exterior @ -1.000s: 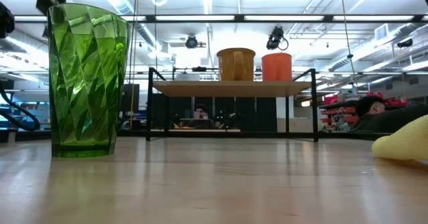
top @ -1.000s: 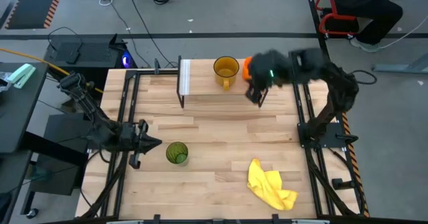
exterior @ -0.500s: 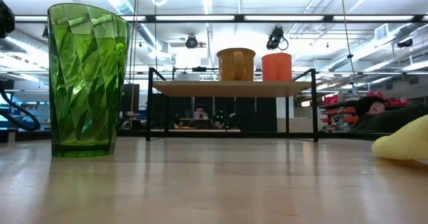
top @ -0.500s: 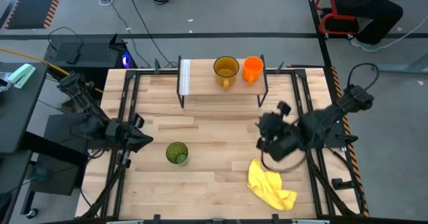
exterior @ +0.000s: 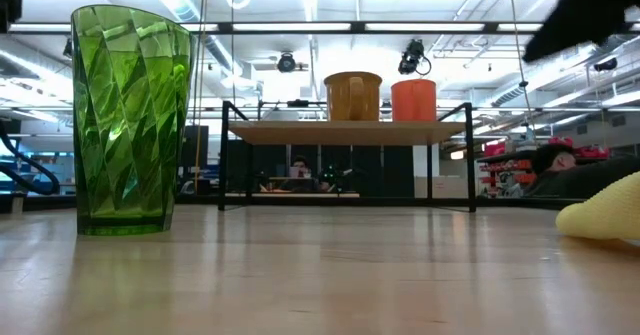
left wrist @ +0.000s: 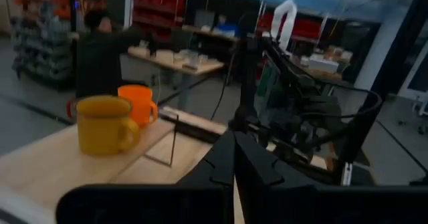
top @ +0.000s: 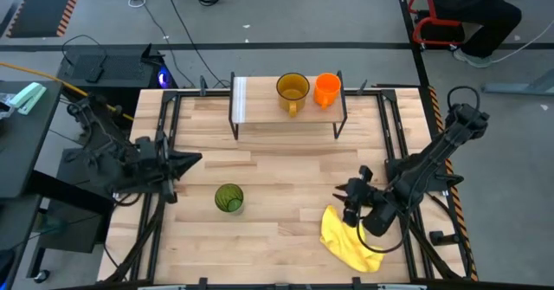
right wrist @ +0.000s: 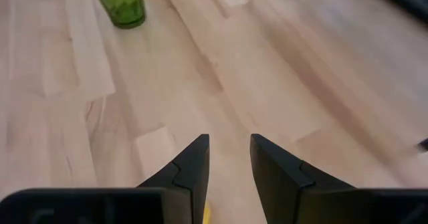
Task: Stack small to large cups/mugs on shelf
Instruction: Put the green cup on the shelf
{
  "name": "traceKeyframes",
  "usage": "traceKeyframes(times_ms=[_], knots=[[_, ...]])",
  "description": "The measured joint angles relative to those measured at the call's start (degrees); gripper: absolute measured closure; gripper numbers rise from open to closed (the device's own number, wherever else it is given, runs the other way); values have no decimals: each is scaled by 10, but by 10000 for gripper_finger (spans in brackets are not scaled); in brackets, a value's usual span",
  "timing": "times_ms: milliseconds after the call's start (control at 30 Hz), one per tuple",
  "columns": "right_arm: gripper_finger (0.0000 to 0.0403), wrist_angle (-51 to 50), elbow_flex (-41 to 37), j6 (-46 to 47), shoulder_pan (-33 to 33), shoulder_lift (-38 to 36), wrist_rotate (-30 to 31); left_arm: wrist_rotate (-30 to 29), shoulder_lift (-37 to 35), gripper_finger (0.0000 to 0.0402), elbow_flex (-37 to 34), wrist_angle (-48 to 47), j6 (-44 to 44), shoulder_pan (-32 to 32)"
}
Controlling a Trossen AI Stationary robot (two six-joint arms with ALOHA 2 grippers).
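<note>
The shelf stands at the table's far middle. On its plank top stand the amber-yellow mug and, to its right, the small orange cup; both also show in the low view, the mug and the cup. The green tumbler stands upright on the tabletop at the near left. My left gripper is shut and empty at the table's left edge, left of the tumbler. My right gripper is open and empty above the near right, just beyond the yellow cloth.
A crumpled yellow cloth lies at the near right, under my right gripper. Black frame rails run along the table's left and right edges. Bare tabletop lies between the shelf and the tumbler. A person sits in the room beyond the table.
My right gripper has drawn away from the orange cup on the shelf and gone toward the table's near edge, ending above the yellow cloth; the cup stays on the shelf. My left gripper has shifted a little toward the far edge at the table's left side.
</note>
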Motion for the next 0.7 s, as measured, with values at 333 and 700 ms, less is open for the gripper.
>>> traceKeyframes(times_ms=[333,700], knots=[[286,135,-90,11,20,8,43,51,109,394,145,-381,-346,26],[286,136,-90,7,19,9,61,368,206,393,185,-643,-582,191]])
